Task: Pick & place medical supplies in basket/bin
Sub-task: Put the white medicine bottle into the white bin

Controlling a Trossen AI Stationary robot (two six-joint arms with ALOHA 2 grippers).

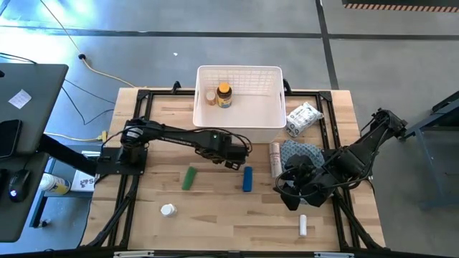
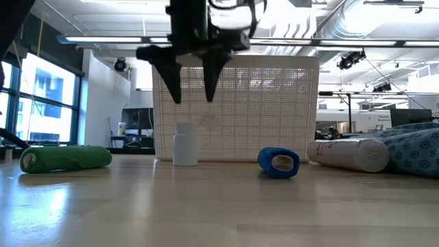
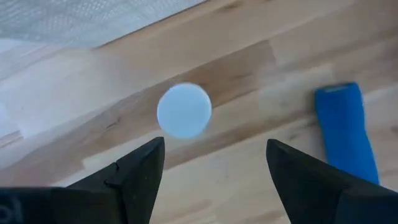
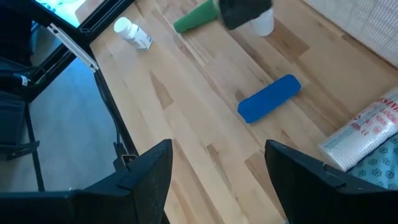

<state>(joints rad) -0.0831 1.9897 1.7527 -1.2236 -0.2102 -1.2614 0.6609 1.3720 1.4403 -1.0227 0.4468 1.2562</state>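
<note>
My left gripper [image 1: 233,158] [image 2: 193,96] is open and points down above a small white pill bottle [image 2: 185,144] that stands upright on the table in front of the bin. In the left wrist view the bottle's round white cap [image 3: 184,110] lies just beyond the gap between the fingers, untouched. The white lattice bin [image 1: 269,123] holds an amber bottle with a yellow cap [image 1: 224,94] and one small item beside it. A blue oblong piece [image 1: 247,179] and a green one [image 1: 188,178] lie on the table. My right gripper [image 1: 292,193] [image 4: 217,149] is open and hovers over the table's right part.
Another white bottle [image 1: 167,210] lies near the front left, and a white tube [image 1: 303,226] at the front right. A long white tube [image 1: 275,159] rests against the blue-grey patterned cloth [image 1: 305,152]. A crinkly white packet [image 1: 303,118] lies right of the bin.
</note>
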